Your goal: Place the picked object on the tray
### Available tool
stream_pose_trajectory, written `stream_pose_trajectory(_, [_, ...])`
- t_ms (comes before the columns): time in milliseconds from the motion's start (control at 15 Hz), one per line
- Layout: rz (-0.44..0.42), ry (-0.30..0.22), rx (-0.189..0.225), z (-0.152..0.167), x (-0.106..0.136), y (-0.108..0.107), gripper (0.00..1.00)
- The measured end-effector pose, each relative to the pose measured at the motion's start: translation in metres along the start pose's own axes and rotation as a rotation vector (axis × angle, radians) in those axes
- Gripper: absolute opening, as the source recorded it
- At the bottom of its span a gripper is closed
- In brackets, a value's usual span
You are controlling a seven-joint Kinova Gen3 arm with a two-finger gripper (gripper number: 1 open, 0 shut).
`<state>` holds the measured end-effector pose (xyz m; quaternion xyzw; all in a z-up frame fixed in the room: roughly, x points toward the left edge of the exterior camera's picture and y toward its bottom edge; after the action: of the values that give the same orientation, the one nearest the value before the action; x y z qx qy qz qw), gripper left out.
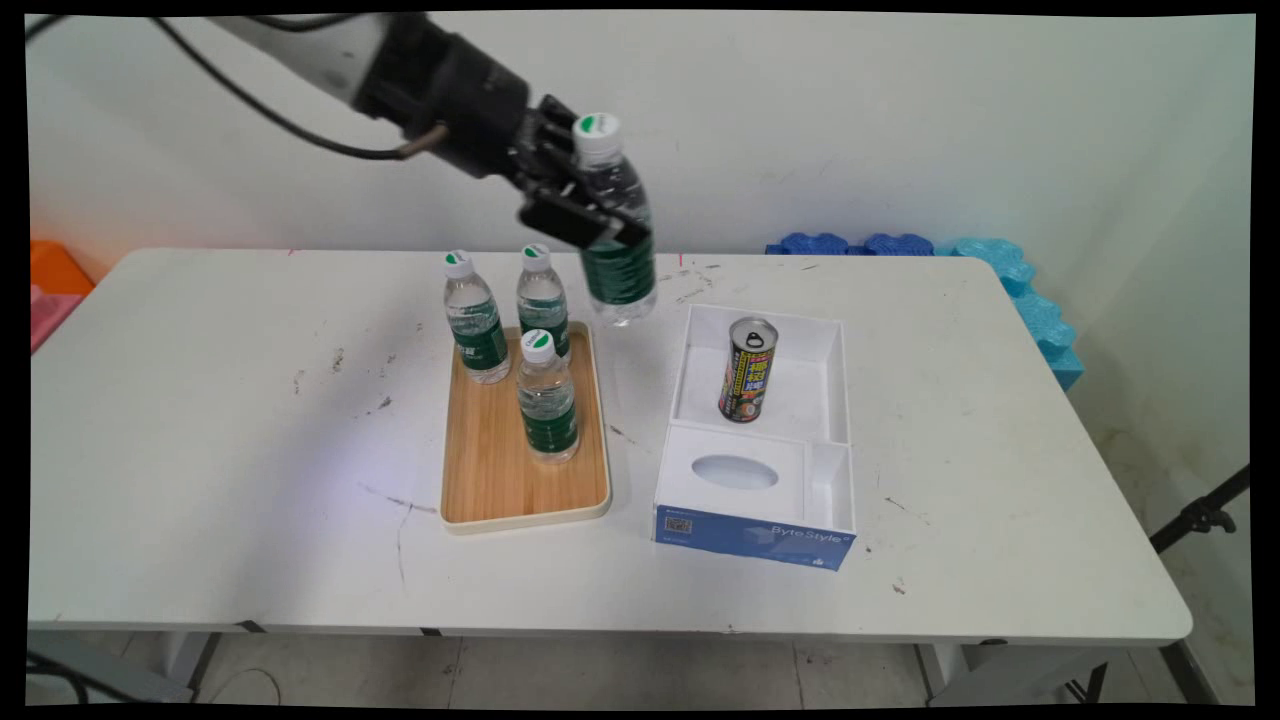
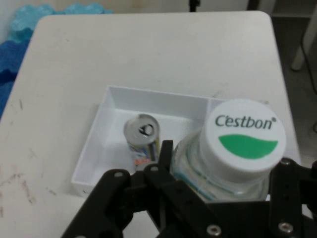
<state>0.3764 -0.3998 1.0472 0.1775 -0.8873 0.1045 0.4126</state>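
Gripper [image 1: 585, 215] grips a water bottle [image 1: 615, 225] aloft, seemingly between bottle-laden tray [image 1: 480, 480] and can's box [image 1: 830, 400]

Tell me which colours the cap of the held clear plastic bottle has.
White cap with a green patch and dark "Cestbon" lettering; clearest in the hand view.

White arm [image 1: 320, 50], black fingers [image 1: 560, 215] with silver screws, black cables [image 1: 250, 105].

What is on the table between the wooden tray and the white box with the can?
Nothing: in the main view only bare tabletop lies between the wooden tray and the white box. The bottle held by the gripper hangs above that gap.
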Motion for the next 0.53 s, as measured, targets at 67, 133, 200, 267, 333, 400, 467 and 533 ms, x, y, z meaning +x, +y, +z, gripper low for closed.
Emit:
stream_pose_trajectory(67, [0.000,-0.001,-0.010,-0.010,-0.005,0.004,0.00])
stream_pose_trajectory(133, [-0.002,-0.003,-0.019,-0.020,-0.011,0.008,0.00])
stream_pose_trajectory(200, [-0.005,-0.006,-0.027,-0.027,-0.018,0.012,0.00])
stream_pose_trajectory(267, [-0.009,-0.011,-0.035,-0.036,-0.025,0.016,0.00])
stream_pose_trajectory(333, [-0.013,-0.017,-0.043,-0.043,-0.034,0.020,0.00])
stream_pose_trajectory(400, [-0.017,-0.023,-0.051,-0.049,-0.042,0.024,0.00])
stream_pose_trajectory(467, [-0.021,-0.031,-0.058,-0.056,-0.051,0.028,0.00])
stream_pose_trajectory(533, [-0.027,-0.039,-0.064,-0.061,-0.061,0.032,0.00])
